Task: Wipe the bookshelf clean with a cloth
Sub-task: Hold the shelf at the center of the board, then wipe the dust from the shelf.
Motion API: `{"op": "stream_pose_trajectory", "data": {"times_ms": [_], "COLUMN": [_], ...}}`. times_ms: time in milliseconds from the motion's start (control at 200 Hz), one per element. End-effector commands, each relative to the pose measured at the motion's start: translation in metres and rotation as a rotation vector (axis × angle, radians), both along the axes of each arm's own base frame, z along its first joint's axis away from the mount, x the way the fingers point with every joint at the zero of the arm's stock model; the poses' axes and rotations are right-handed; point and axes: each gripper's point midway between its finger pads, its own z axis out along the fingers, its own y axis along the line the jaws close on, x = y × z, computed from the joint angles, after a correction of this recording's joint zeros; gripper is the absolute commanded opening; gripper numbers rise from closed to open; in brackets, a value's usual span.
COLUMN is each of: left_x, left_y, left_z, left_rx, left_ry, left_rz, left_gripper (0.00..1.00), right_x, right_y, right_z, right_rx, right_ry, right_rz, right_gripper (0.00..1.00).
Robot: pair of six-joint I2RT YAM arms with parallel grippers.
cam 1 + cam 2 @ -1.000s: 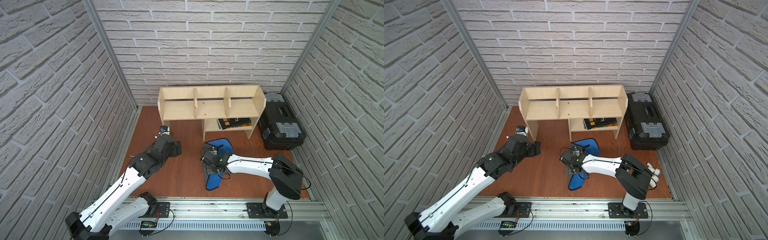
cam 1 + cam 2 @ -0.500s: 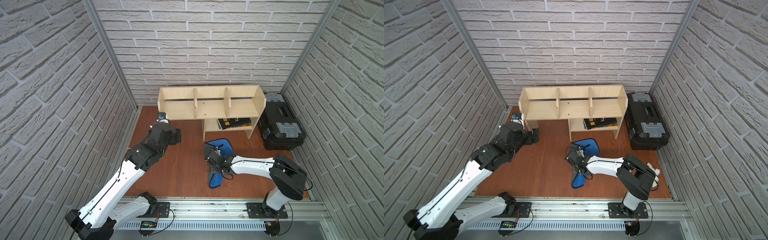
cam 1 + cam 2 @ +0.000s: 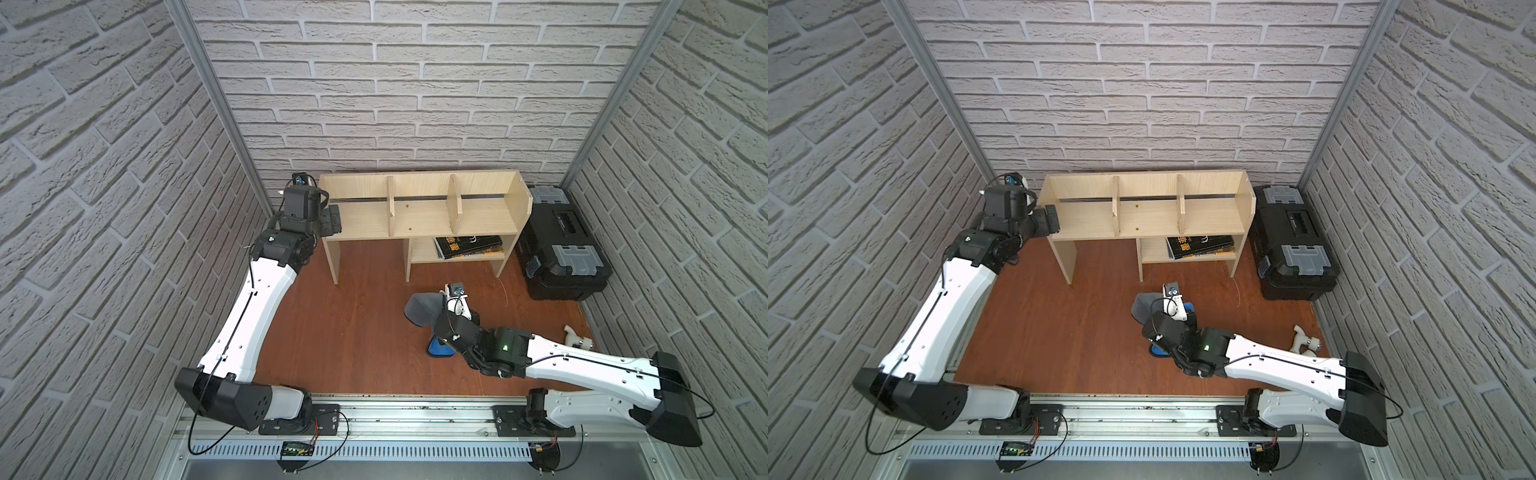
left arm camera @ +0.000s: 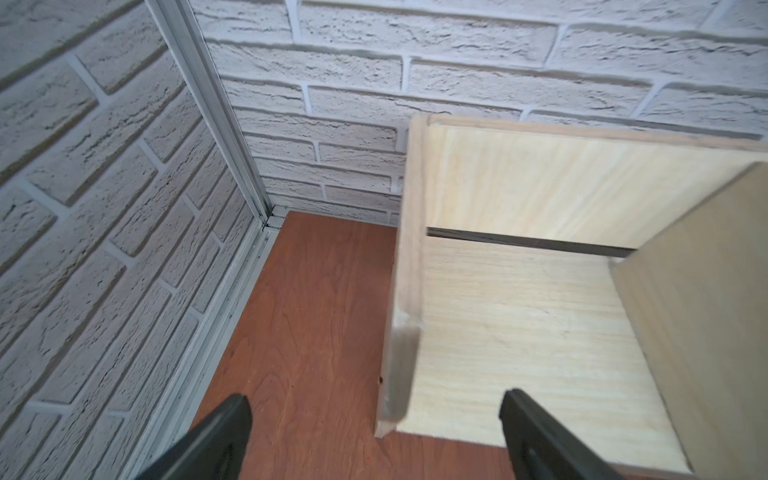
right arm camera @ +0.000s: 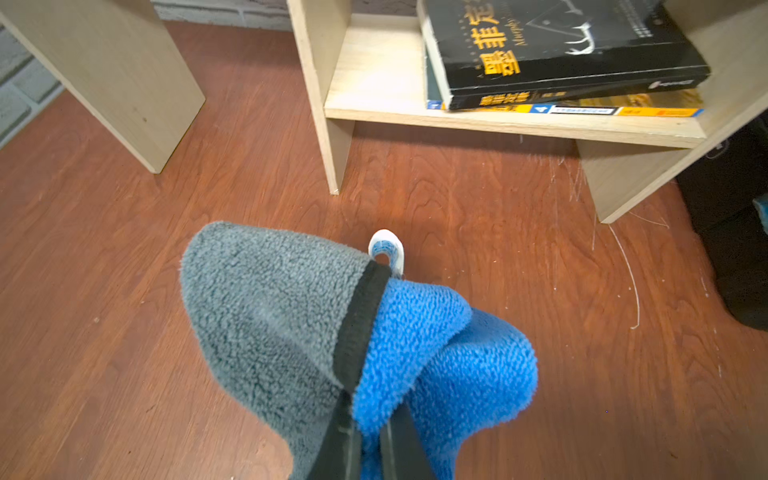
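— Where do we have the cloth [image 5: 291,316]?

— In our right jaws. The two dark fingers [image 5: 338,449] are pressed together on a fold of it, grey pile on one side of the pinch, blue on the other. The dark edging runs up and away from the jaws, and the small white tag [image 5: 386,249] pokes out just beyond it.

— And the bookshelf [image 3: 419,216]?

— Ahead of the right jaws, past the cloth and apart from it, standing on the desk [image 3: 353,324]. Its lower shelf, with the stacked books [image 5: 552,54], faces them. The black toolbox [image 3: 561,245] sits just beside the shelf's far end.

— Our left jaws?

— Wide apart and holding nothing. They straddle the front edge of the bookshelf's end panel [image 4: 405,345]. One finger [image 4: 220,440] is outside it over the bare desk and the other is over the end compartment of the top tier. We cannot tell whether either finger touches the wood.
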Motion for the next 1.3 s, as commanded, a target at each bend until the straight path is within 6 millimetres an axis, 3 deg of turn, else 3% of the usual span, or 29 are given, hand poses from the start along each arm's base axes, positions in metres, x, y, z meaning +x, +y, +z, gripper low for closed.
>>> {"op": "stream_pose_trajectory", "data": {"times_ms": [0, 205, 325, 415, 525, 740, 895, 995, 1195, 1295], "left_x": [0.026, 0.046, 0.046, 0.044, 0.045, 0.044, 0.045, 0.045, 0.047, 0.047], "left_y": [0.0, -0.011, -0.016, -0.02, -0.02, -0.011, -0.011, -0.006, -0.01, -0.012], "left_z": [0.002, -0.019, -0.028, -0.033, -0.035, -0.042, -0.048, -0.05, -0.052, -0.054], "left_rx": [-0.046, -0.091, -0.071, -0.07, -0.075, -0.041, -0.024, -0.029, -0.047, -0.042], "left_ry": [-0.067, -0.064, -0.08, -0.084, -0.069, -0.062, -0.055, -0.052, -0.054, -0.051], "left_rz": [-0.066, -0.135, -0.151, -0.155, -0.145, -0.111, -0.122, -0.114, -0.162, -0.174], "left_gripper": [0.94, 0.75, 0.57, 0.38, 0.23, 0.06, 0.0, 0.0, 0.0, 0.0], "right_x": [-0.001, -0.014, -0.01, 0.001, 0.021, 0.074, 0.121, 0.144, 0.17, 0.187], "right_y": [-0.008, 0.02, 0.017, 0.006, 0.016, 0.079, 0.101, 0.093, 0.098, 0.084], "right_z": [0.009, 0.02, 0.013, 0.011, 0.015, 0.029, 0.06, 0.072, 0.073, 0.05], "right_rx": [0.068, 0.183, 0.147, 0.09, -0.016, -0.058, -0.044, -0.092, -0.094, -0.064], "right_ry": [-0.044, -0.031, -0.026, -0.071, -0.186, -0.293, -0.398, -0.438, -0.503, -0.427], "right_rz": [-0.034, 0.169, 0.131, 0.039, 0.03, 0.169, 0.168, 0.049, 0.016, -0.003], "right_gripper": [0.03, 0.03, 0.02, 0.02, 0.03, 0.02, 0.02, 0.02, 0.02, 0.02]}}
